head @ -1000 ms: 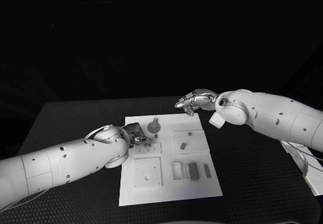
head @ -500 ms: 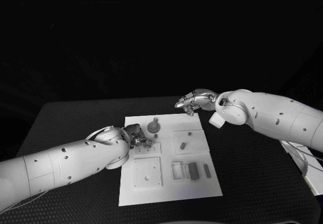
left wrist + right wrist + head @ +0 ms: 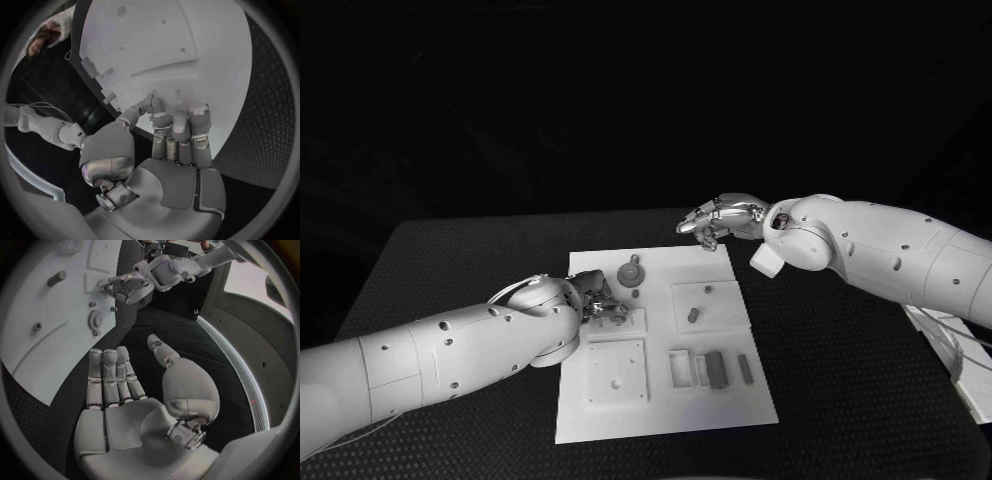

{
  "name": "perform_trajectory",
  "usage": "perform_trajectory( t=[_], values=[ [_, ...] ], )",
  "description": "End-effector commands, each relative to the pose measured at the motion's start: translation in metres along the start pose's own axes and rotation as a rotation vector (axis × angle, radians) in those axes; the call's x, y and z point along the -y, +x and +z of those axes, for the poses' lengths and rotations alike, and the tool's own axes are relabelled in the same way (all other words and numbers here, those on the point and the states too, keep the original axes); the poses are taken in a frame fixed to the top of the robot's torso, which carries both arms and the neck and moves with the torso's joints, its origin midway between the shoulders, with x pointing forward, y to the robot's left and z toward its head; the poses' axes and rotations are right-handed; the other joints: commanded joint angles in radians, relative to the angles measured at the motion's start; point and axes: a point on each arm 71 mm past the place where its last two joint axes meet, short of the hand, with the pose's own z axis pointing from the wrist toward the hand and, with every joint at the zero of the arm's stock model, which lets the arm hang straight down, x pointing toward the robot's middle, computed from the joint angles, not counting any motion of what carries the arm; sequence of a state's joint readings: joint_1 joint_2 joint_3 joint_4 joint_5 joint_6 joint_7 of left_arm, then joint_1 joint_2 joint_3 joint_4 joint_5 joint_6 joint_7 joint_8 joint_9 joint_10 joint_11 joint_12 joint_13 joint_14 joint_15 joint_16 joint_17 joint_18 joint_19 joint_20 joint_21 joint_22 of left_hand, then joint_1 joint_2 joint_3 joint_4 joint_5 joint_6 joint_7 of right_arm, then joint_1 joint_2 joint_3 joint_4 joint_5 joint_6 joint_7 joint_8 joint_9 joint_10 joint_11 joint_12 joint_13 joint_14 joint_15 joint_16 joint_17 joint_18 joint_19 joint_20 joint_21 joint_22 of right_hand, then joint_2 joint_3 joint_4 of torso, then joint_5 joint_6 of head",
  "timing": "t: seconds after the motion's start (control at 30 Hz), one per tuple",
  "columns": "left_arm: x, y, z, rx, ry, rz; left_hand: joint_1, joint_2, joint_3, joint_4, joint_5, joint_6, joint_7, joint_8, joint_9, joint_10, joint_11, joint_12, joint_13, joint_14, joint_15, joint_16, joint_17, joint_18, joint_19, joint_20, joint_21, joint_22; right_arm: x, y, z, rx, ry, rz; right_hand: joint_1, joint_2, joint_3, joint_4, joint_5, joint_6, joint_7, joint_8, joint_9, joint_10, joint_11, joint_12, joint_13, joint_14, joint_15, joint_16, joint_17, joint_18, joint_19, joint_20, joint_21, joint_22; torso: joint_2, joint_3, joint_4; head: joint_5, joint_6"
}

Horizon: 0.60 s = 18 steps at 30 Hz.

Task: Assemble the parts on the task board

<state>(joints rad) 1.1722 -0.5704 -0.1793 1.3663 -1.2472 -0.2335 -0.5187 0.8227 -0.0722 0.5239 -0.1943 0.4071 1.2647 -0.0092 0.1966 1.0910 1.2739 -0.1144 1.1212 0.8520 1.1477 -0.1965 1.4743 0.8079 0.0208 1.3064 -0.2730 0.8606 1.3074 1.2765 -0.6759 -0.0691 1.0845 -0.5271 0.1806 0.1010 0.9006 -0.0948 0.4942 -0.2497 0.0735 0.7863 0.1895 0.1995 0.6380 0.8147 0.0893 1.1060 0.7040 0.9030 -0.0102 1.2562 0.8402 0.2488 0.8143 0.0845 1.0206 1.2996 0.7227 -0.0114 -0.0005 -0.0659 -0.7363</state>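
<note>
— While the silver left hand (image 3: pixel 596 300) has slid slightly nearer along the white task board (image 3: pixel 733 400), what does it grip?
— Cannot tell; fingers curl over a raised block. The right hand (image 3: pixel 715 218) hovers open, so assembly continues.

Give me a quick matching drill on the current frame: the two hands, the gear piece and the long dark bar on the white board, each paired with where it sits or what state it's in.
Things:
1. Silver left hand
2. Silver right hand
3. Small grey round gear part
4. Long dark grey bar part

Places or states:
A. Lying in the near right part of the white task board
B. Raised over the board's far right corner, fingers apart, holding nothing
C. Fingers down on the small raised white block at the board's left side
D. Lying on the far part of the board, between the two hands

Pairs: 1-C, 2-B, 3-D, 4-A
</note>
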Motion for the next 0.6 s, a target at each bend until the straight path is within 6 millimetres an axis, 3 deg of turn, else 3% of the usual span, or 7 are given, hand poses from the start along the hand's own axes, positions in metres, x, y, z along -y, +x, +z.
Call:
perform_trajectory(
  t=[0.03,0.6],
  values=[
    [0.0011,0.0019,-0.0001,0.007,0.009,0.025,0.076,0.065,0.083,-0.074,0.006,0.008,-0.001,0.006,-0.002,0.007,-0.003,-0.005,-0.001,0.012,-0.019,-0.004,-0.001,0.068,0.010,0.001,-0.001,0.010,-0.0006,0.0014,0.0003,-0.010,-0.006,-0.002,-0.006,0.000,0.000,0.006,-0.006,0.001,0.008,-0.004,-0.002,-0.005,0.000,0.004,-0.002,-0.007,-0.003,0.007,-0.002,0.013,0.005,0.004,-0.004,0.000,0.000,-0.0007,0.0005,-0.002,-0.001],
    [-0.0030,0.0036,-0.0003,0.000,-0.001,0.041,0.076,0.064,0.084,-0.074,0.009,0.009,-0.001,0.007,-0.003,0.008,-0.004,-0.006,-0.001,0.013,-0.019,-0.004,-0.001,0.068,0.011,0.001,-0.001,0.010,-0.0004,0.0012,0.0002,-0.011,-0.006,-0.002,-0.006,0.000,0.000,0.006,-0.006,0.001,0.008,-0.004,-0.002,-0.005,0.000,0.004,-0.002,-0.007,-0.003,0.007,-0.002,0.013,0.005,0.004,-0.004,0.000,0.000,-0.0006,0.0002,-0.003,-0.007]
  ],
)
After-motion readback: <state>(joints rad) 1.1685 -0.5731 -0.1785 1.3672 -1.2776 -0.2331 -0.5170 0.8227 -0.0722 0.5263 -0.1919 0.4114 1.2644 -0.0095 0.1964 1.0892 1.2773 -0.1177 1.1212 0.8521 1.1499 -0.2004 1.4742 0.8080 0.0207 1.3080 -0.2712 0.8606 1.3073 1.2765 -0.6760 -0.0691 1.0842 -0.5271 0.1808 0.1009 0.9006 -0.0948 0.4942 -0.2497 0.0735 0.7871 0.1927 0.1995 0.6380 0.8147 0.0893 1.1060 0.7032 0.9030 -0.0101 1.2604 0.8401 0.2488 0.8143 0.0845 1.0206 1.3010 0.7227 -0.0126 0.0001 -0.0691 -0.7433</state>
